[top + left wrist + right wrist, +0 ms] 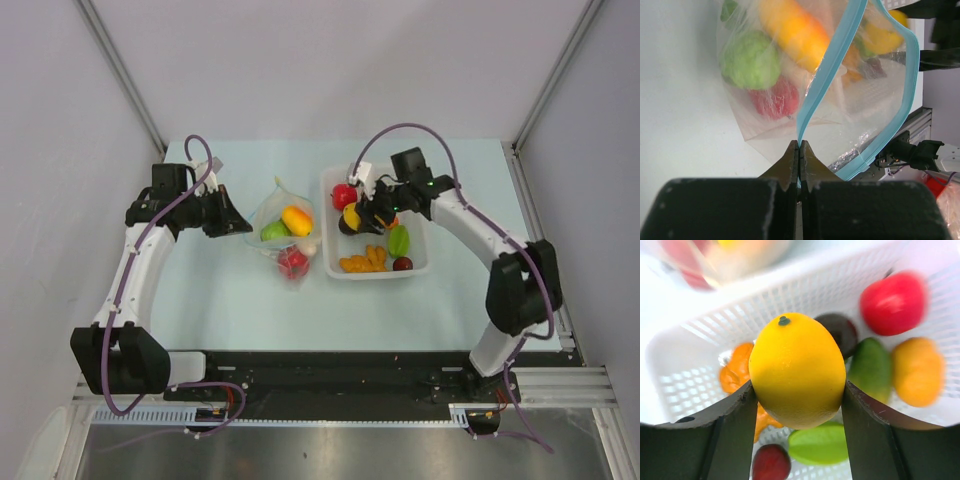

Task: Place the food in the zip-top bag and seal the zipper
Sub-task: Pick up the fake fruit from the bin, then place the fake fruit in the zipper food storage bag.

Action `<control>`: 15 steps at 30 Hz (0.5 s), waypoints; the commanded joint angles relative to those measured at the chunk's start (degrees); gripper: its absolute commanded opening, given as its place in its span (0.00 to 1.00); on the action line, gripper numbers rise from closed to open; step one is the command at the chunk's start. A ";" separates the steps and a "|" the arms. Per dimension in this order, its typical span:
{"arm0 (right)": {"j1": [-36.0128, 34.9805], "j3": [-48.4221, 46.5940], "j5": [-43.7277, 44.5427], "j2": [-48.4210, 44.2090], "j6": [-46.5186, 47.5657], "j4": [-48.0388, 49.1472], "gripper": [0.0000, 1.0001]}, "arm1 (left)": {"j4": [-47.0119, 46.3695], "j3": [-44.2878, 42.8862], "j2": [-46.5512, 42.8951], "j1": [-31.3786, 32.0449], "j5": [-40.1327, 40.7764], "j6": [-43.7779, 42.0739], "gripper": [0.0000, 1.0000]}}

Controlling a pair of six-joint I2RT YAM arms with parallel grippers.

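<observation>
The clear zip-top bag (283,232) lies left of the white basket, its mouth open. It holds a green, an orange and a red toy food. My left gripper (238,222) is shut on the teal zipper strip (816,95) at the bag's left edge (799,145). My right gripper (362,215) is shut on a yellow lemon (797,369) and holds it above the basket (418,268). In the basket lie a red apple (343,195), an orange piece (363,261), a green fruit (398,240) and a dark red fruit (402,264).
The white basket (700,335) stands right of the bag, near the table's middle. Grey walls close the table at the back and sides. A black rail runs along the near edge by the arm bases.
</observation>
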State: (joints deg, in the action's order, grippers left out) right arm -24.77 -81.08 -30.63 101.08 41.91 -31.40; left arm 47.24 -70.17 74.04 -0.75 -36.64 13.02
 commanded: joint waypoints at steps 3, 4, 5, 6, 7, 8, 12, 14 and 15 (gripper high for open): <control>-0.45 -4.70 -9.25 -13.44 -16.81 6.76 0.40 | -1.89 0.03 -1.88 0.23 -1.76 -0.27 0.00; -1.41 -5.57 -9.70 -14.15 -18.60 7.92 0.40 | -1.89 0.03 -1.97 0.23 -1.68 -0.27 0.00; -3.33 -7.84 -9.88 -14.76 -20.19 8.63 0.40 | -1.98 0.03 -1.97 0.31 -1.85 -0.27 0.00; -4.83 -9.61 -9.45 -14.51 -23.42 9.76 0.40 | -1.89 -0.05 -1.97 0.23 -2.11 -0.27 0.00; -5.80 -11.28 -9.62 -13.81 -24.67 9.95 0.40 | -1.89 -0.23 -1.97 0.23 -2.12 -0.36 0.00; -6.86 -15.04 -9.71 -12.93 -26.16 10.21 0.40 | -1.89 -0.32 -1.97 0.23 -2.03 -0.45 0.00; -14.49 -22.17 -6.65 -5.57 -28.03 9.70 0.42 | -1.81 -1.02 -2.06 0.23 -2.12 -0.62 0.00; -16.61 -24.12 -4.54 -2.74 -26.37 8.99 0.42 | -1.54 -1.54 -2.06 0.23 -2.12 -0.62 0.00; -18.54 -25.95 -3.74 -1.34 -25.57 7.59 0.42 | -1.45 -1.63 -2.06 0.23 -2.20 -0.62 0.00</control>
State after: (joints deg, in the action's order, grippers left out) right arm -38.79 -102.96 -37.45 93.49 17.65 -21.93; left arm 47.05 -70.17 74.02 -0.75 -36.86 13.02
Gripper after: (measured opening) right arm 0.635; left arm 0.006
